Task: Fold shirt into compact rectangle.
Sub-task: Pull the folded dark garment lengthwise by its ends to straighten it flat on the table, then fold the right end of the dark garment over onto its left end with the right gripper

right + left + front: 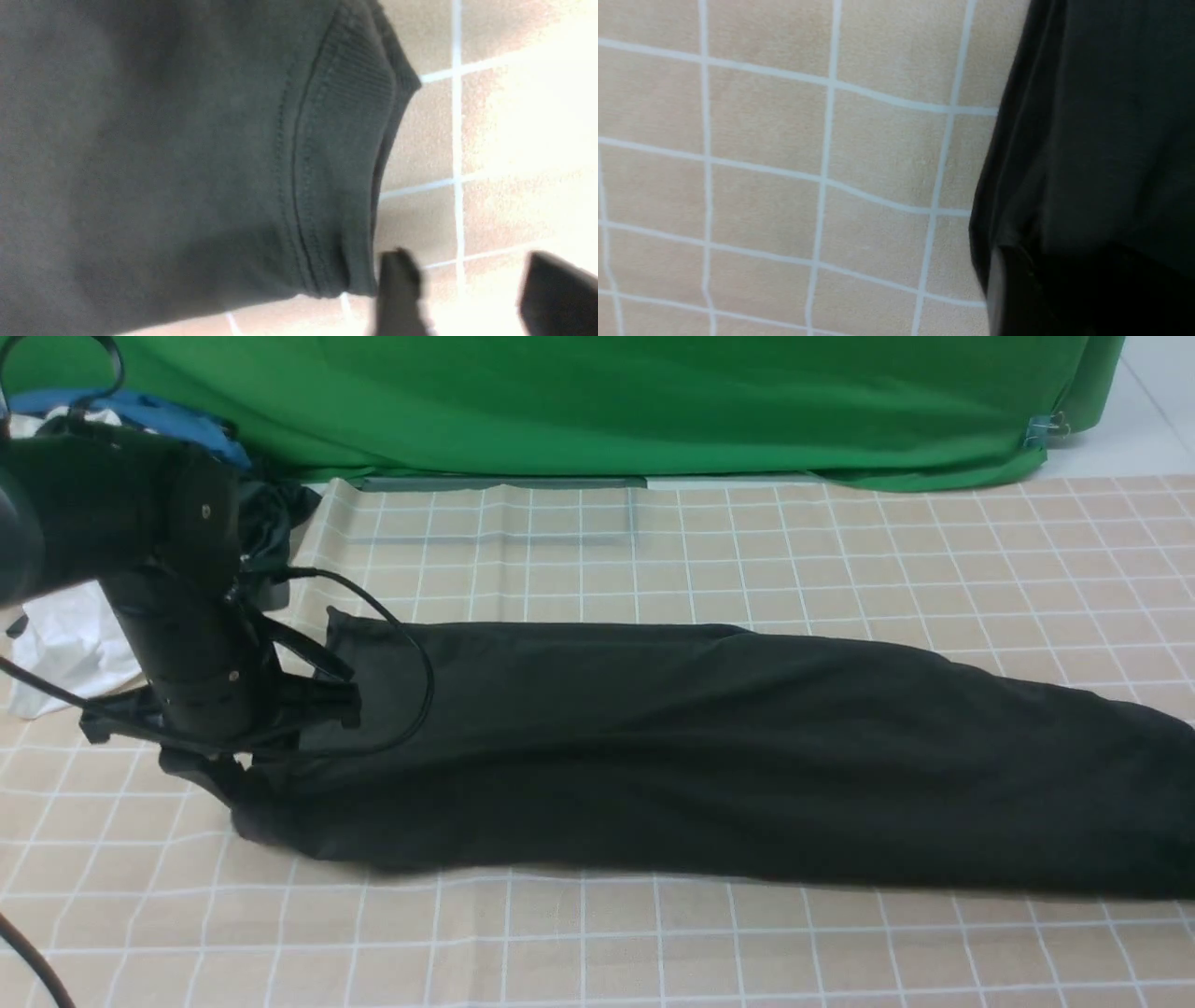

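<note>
The black shirt [700, 747] lies stretched out long across the checked tablecloth [747, 551], running from left to the right edge of the front view. My left gripper [210, 779] is down at the shirt's near left end, and the cloth is drawn to a point there. In the left wrist view one dark finger [1004, 289] shows against the shirt [1101, 140], with fabric covering the rest. My right gripper [472, 298] stands open over bare cloth, just beside the shirt's ribbed collar [355, 93]. The right arm is out of the front view. No logo is visible.
A pile of white [65, 635] and blue [159, 415] clothes sits at the back left behind my left arm. A green backdrop [597, 401] hangs along the far edge. A black cable [411, 644] loops from the left arm over the shirt.
</note>
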